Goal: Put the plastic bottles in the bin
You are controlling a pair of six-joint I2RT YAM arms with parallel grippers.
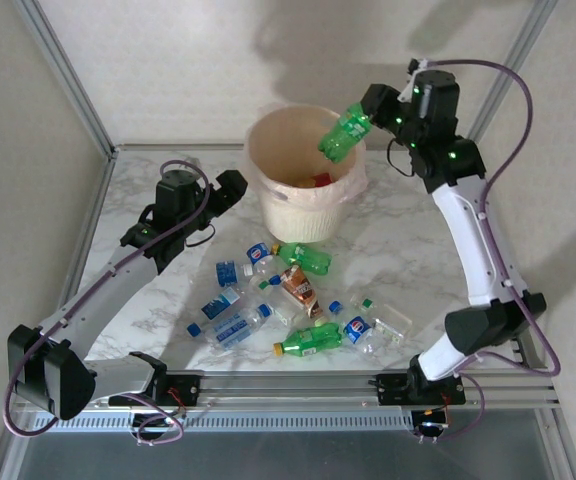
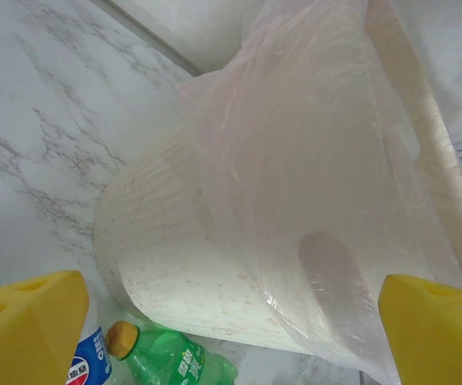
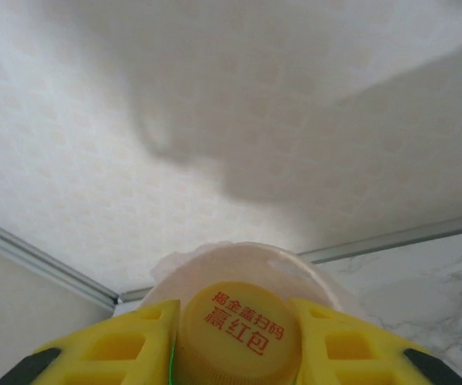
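Observation:
The cream-white bin (image 1: 303, 205) stands at the table's back middle, a bag liner (image 2: 311, 160) hanging over its rim. My right gripper (image 1: 366, 112) is shut on a green bottle (image 1: 343, 133) by its yellow cap (image 3: 239, 333), holding it tilted over the bin's right rim. The bin (image 3: 239, 269) shows beyond the cap. Red and brown items lie inside the bin. My left gripper (image 1: 230, 188) hangs open just left of the bin, its yellow fingers (image 2: 26, 325) wide apart and empty. Several bottles (image 1: 268, 300) lie scattered on the table in front of the bin, among them a green bottle (image 2: 171, 357).
The marble table (image 1: 418, 235) is framed by metal rails and white walls. The bottle pile includes a brown-orange labelled one (image 1: 299, 286) and a green one (image 1: 310, 341) near the front rail. Open marble lies right of the bin and at the far left.

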